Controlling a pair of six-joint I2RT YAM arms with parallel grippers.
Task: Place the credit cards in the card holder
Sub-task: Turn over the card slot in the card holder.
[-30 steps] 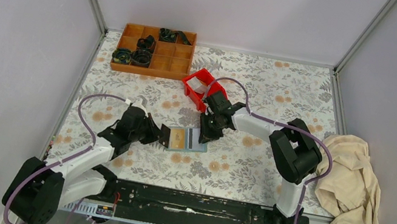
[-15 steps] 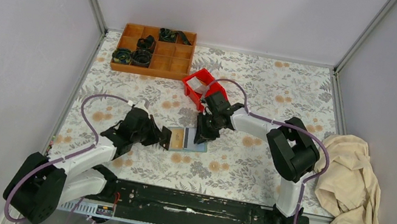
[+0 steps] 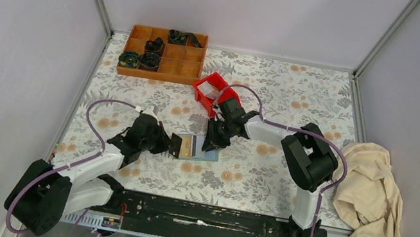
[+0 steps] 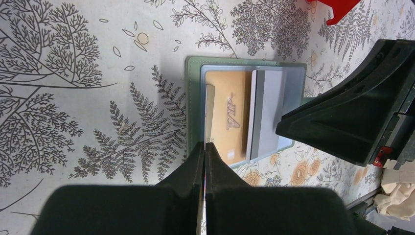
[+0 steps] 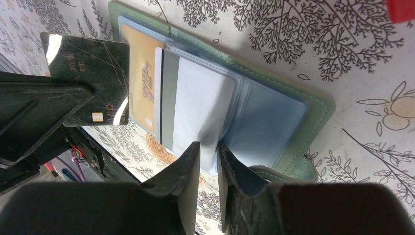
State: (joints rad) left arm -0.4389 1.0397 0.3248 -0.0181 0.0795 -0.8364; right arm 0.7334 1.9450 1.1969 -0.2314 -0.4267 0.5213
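The sage-green card holder lies open on the floral table. A yellow-tan credit card sits in its pale pocket, and a whitish card with a grey stripe lies over the neighbouring leaf. My left gripper is shut on the dark grey card, held on edge just left of the holder. My right gripper pinches the holder's pale inner leaf at its near edge, jaws almost together.
A brown wooden compartment tray with black parts stands at the back left. A red bin sits just behind the right gripper. A beige cloth is bunched at the right edge.
The right gripper has edged slightly left over the card holder, still pinching the leaf. The left gripper and its dark card have hardly moved.
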